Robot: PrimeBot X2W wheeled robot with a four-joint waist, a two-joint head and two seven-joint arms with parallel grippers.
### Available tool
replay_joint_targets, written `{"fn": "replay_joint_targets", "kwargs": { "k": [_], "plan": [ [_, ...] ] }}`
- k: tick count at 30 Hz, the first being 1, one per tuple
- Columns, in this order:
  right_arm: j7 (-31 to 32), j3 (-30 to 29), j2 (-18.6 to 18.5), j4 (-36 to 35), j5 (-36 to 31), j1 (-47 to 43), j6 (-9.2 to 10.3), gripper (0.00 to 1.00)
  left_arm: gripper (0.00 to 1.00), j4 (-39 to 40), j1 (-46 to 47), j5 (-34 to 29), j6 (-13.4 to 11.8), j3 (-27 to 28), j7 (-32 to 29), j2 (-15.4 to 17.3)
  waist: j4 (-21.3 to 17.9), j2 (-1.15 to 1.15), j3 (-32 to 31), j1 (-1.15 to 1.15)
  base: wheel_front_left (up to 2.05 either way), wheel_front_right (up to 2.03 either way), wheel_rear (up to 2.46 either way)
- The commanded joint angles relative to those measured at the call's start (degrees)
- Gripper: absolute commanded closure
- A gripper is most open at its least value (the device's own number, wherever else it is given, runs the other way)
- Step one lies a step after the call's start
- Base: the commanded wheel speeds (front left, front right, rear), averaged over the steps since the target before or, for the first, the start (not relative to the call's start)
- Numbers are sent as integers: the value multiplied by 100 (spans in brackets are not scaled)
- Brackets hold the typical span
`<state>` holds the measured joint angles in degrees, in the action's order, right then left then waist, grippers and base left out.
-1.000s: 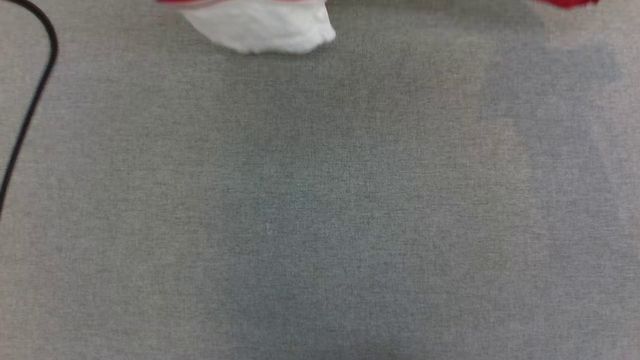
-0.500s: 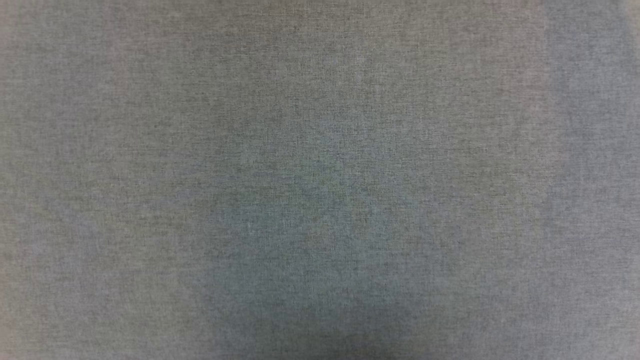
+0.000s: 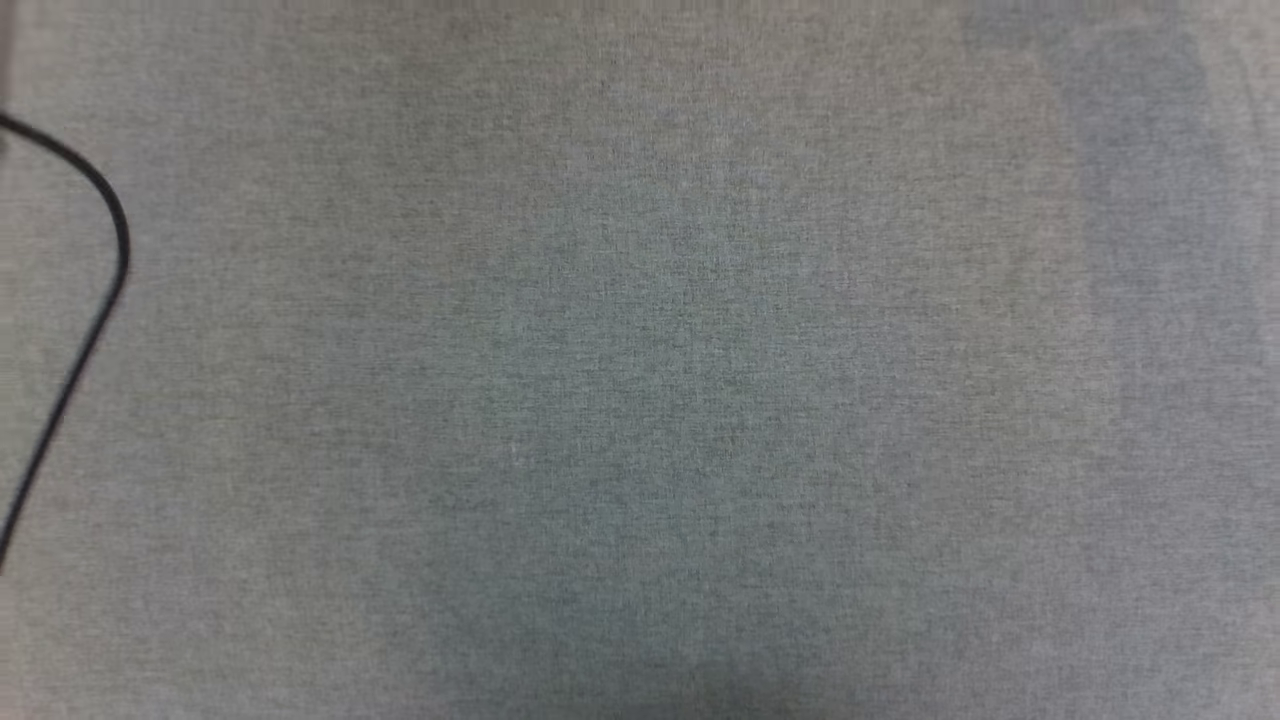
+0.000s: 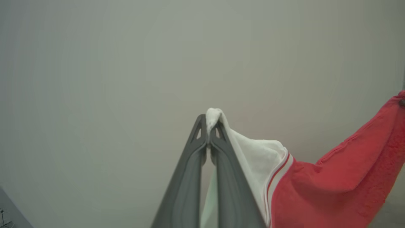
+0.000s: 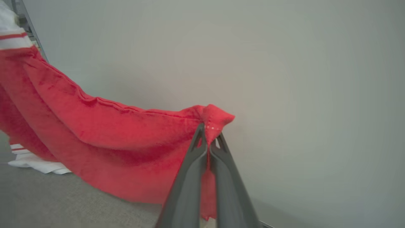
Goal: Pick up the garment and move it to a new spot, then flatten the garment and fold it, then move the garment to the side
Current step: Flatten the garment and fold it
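The garment is red with a white sleeve and red-white striped trim, and it hangs stretched between my two grippers above the grey table. In the left wrist view my left gripper is shut on the white sleeve's tip. In the right wrist view my right gripper is shut on a red corner of the garment, which sags away to the left, its other white sleeve resting on the table.
The head view looks down on the grey cloth table top. A black cable curves along its left edge. A pale wall stands behind the garment in both wrist views.
The head camera has shifted: the white sleeve and red cloth at the top edge one second ago have left the picture, and the black cable now sits lower at the left.
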<state>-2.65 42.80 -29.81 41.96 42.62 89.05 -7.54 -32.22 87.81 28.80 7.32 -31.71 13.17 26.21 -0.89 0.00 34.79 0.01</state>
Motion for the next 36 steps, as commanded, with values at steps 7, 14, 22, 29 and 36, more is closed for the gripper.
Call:
{"fn": "replay_joint_targets", "kwargs": {
  "k": [7,14,22,29,36],
  "plan": [
    [-219,597,-424,-539,596,-1197,5,100,100,489,-1690,237,-228,-104,140,69,148,0,-974,-1,0,0,0],
    [-349,965,-951,-1099,1061,-2589,5,100,100,1321,-3713,443,-651,-67,171,364,237,0,-1666,-1,0,0,0],
    [-587,985,-1442,-1531,1405,-4371,5,100,100,2209,-5942,675,-1163,-216,170,687,334,0,-2320,-1,0,0,0],
    [-624,885,-1482,-1719,1570,-5665,5,100,100,2490,-7454,1025,-1522,-337,167,746,384,0,-2729,-1,0,0,0],
    [-566,730,-1502,-1866,1633,-6756,5,100,100,2652,-8672,1423,-1800,-254,176,662,388,0,-3072,-1,0,0,0]
  ]
}}
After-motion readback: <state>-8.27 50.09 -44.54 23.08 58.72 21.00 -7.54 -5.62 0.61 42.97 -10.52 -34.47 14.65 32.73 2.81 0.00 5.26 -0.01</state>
